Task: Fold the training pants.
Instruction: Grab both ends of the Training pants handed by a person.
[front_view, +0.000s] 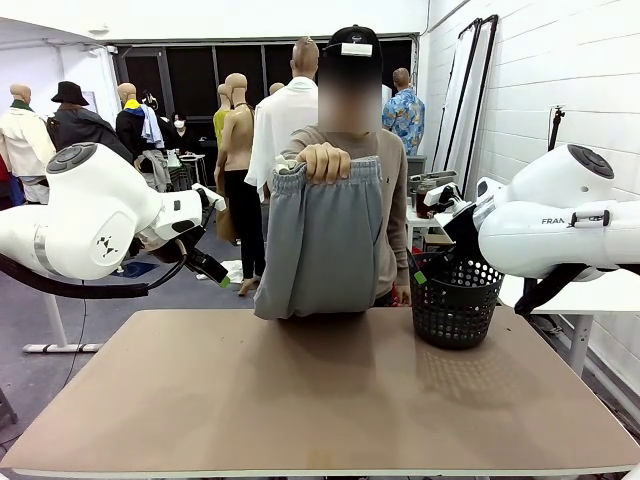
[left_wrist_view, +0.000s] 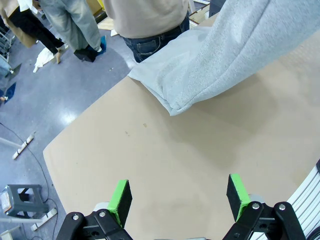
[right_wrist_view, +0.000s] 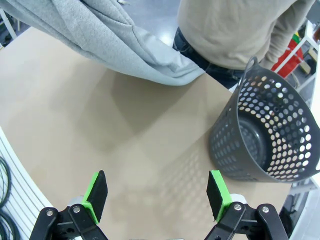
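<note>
The pants (front_view: 322, 240) hang upright at the far edge of the surface (front_view: 300, 400), long axis vertical and waistband uppermost. The person's hand (front_view: 324, 161) holds them up by the bunched waistband in front of the chest. Their lower end reaches down to the surface and rests on its far edge, about the middle. In the left wrist view that end lies as a soft, rounded corner on the board, with the cloth rising away from it.

They are light grey jersey with a slightly fuzzy face. The waist is gathered into tight folds under the fingers, and a few long creases run down the front. They hang as one broad panel, so the legs cannot be told apart.

A dark perforated basket (front_view: 455, 300) stands upright on the far right of the surface, just beside the pants but not touching them. The near part of the surface is bare.

The left tool (left_wrist_view: 178, 192) hovers over the left side of the surface, jaws wide, with only board between its green pads. The right tool (right_wrist_view: 156, 192) hovers over the right side, jaws wide as well, with the basket just ahead of it. From the front it overlaps the basket's rim. Neither tool touches the pants.
</note>
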